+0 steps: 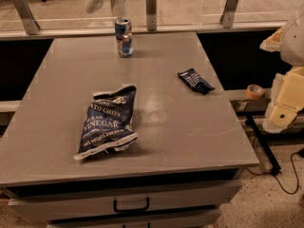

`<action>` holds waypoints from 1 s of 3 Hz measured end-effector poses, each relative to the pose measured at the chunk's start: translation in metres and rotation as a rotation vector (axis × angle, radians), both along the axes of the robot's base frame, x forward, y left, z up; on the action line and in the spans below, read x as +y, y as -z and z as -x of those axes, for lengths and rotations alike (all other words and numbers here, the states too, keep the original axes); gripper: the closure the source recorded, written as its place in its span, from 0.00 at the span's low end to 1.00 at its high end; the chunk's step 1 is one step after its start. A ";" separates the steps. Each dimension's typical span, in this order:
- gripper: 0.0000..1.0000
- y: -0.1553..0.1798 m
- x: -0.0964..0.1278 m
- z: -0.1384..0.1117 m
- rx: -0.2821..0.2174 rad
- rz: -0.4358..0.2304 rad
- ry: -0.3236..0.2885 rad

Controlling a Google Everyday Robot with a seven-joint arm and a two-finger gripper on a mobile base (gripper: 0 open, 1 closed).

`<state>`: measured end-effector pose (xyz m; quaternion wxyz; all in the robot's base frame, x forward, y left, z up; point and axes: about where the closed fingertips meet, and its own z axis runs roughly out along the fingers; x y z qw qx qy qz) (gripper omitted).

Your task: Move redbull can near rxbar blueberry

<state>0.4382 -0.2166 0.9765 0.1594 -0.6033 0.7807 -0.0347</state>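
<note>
The redbull can (123, 37), blue and silver with a silver top, stands upright at the far middle of the grey table (190, 141). The rxbar blueberry (195, 80), a small flat dark navy wrapper with white print, lies to the right of the table's middle, well apart from the can. My gripper (107, 9) hangs at the right edge of the view, far to the right of the can. Its two white fingers are spread apart and hold nothing. The right finger's tip is far from the can's top.
A large navy-and-white chip bag (109, 122) lies on the left-middle of the table. A glass rail with metal posts (151, 8) runs behind the far edge. My cream arm parts (287, 94) and a tape roll (255, 91) are at the right. Drawers (130, 204) sit below the front edge.
</note>
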 end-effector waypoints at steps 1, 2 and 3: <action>0.00 0.000 0.000 0.000 0.000 0.000 0.000; 0.00 -0.002 0.010 -0.020 -0.023 -0.106 -0.003; 0.00 -0.002 0.033 -0.065 -0.076 -0.286 -0.014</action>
